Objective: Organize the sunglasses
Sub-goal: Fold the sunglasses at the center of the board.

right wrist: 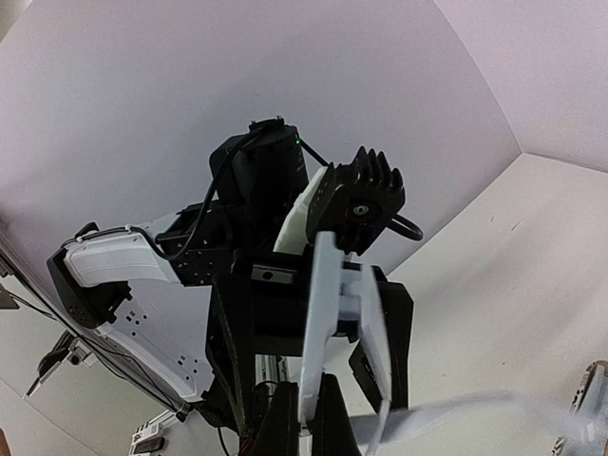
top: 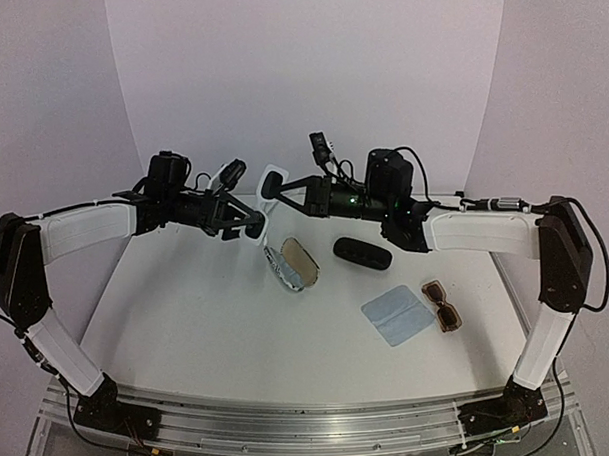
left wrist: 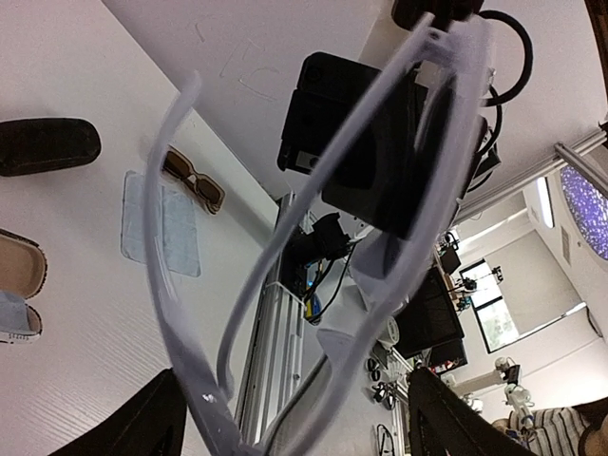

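The white sunglasses [top: 272,181] hang in the air at the back centre, between my two arms. My right gripper [top: 288,192] is shut on one edge of their frame; in the right wrist view the white frame [right wrist: 318,313] rises from between the closed fingertips [right wrist: 285,418]. My left gripper [left wrist: 302,404] is open, and the white frame [left wrist: 380,285] with its unfolded temples sits in the wide gap between the jaws, touching neither finger that I can see. The brown sunglasses [top: 442,305] lie on the table at the right, beside a light-blue cloth [top: 398,317].
A closed black case [top: 362,253] lies mid-table behind the cloth. An open stripe-patterned case [top: 292,264] lies under the raised grippers, with a cloth in it. The left wrist view shows the brown pair [left wrist: 193,178], the blue cloth [left wrist: 160,223] and the black case [left wrist: 47,145].
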Robot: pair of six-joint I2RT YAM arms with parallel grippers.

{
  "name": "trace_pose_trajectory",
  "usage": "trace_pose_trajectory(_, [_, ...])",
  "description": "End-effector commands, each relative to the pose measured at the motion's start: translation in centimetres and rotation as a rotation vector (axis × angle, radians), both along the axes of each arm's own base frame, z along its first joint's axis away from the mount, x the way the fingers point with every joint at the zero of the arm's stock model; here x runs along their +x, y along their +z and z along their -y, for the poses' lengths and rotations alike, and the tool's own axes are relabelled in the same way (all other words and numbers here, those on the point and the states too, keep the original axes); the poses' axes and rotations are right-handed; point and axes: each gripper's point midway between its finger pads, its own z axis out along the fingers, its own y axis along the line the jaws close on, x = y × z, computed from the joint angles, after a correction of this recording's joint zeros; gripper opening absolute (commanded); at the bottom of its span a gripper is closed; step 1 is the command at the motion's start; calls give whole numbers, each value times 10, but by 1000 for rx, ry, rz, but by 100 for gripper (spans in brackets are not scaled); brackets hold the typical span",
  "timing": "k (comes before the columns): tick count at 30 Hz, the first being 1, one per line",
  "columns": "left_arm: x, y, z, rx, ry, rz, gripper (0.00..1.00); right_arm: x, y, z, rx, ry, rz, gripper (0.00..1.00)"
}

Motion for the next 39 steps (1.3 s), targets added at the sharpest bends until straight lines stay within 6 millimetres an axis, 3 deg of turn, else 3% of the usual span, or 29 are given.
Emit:
trace_pose_trajectory(1, [-8, 25, 3, -68, -54, 94, 76, 1, 5, -1, 29, -9, 2, 0])
trace_pose_trajectory(9, [-14, 29, -2, -79, -35, 179, 51, 4, -12, 4, 8, -48, -45, 0])
trace_pose_trajectory(16, [-15, 30, -3, -74, -29, 209, 49, -1, -13, 4, 3, 8, -33, 0])
trace_pose_trajectory(18, [-13, 31, -3, -66, -17, 221, 51, -7, -13, 1, 1, 55, -25, 0])
trace_pose_trajectory(25, [-4, 42, -4, -66, -11, 293, 76, -19, -16, 3, -13, 106, 10, 0])
trace_pose_trajectory(30, [7, 44, -9, -23, 18, 390, 80, -18, -14, 5, -11, 88, 22, 0])
trace_pose_trajectory(32, [15, 50, -11, -1, 41, 470, 76, -16, -13, 6, -10, 76, 25, 0])
trace_pose_trajectory(36, [17, 56, -10, 22, 39, 535, 42, -11, -13, 7, -11, 46, 27, 0])
trace_pose_trajectory(39, [12, 40, -6, 65, 17, 502, 35, -10, -10, 7, -7, 38, 34, 0])
